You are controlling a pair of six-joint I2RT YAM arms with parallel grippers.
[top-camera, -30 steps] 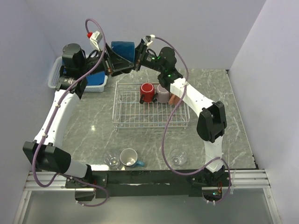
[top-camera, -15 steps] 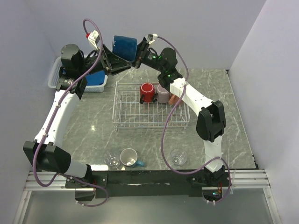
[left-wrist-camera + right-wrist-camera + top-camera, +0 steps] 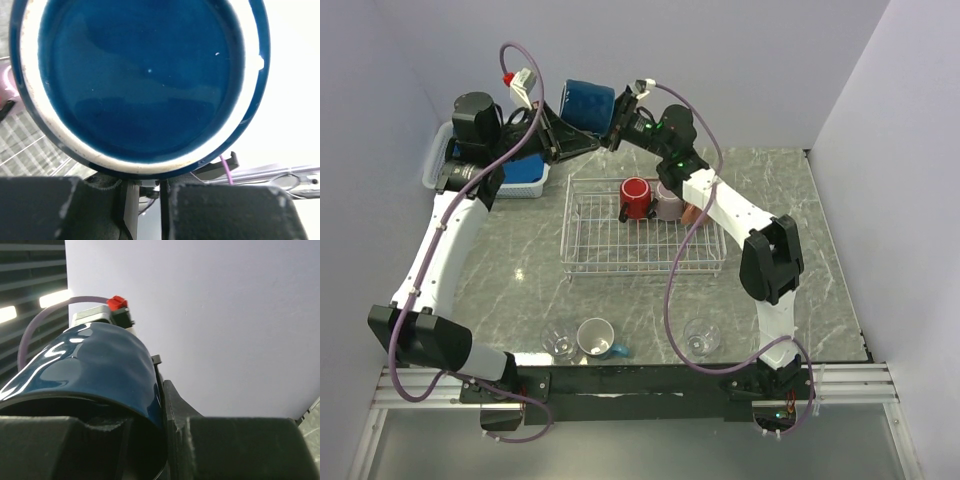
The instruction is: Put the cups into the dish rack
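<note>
Looks like mid-handover. Holding a navy glazed ceramic mug (image 3: 590,100) aloft at upper centre of top view, lying on its side, well above the table and just beyond the far edge of the white wire-grid dish rack (image 3: 600,245).

Right gripper (image 3: 617,118): pinching mug wall. In wrist view, navy wall (image 3: 95,360) dips into the narrow gap between the pads (image 3: 165,440).

Left gripper (image 3: 586,136): pressed nearly together right under the mug's glazed base (image 3: 140,80), fingers (image 3: 147,200) seemingly nipping its lower edge. Exact contact spot hidden, so can't tell how much is caught.

Already in rack, far-right corner: red mug (image 3: 636,197) beside mauve mug (image 3: 668,203), plus a salmon-orange mug (image 3: 692,212) half hidden behind right arm. Not yet loaded, bottom of frame near the arm bases: clear glass cup (image 3: 560,345), light blue mug w/ white inside (image 3: 597,337), second clear glass cup (image 3: 701,336).

What could go wrong, as a judgement:
- Two pinches on one rigid mug: any move by either arm w/o the other letting go means twisting, slipping on the slick glaze, or chipping the rim.
- Letting go on the right while the left bite is only thin: mug tilts or drops, poss. onto the red and mauve mugs or the rack wire.
- Lowering toward the crowded far-right corner risks knocking those three; left half of rack looks safer.
</note>
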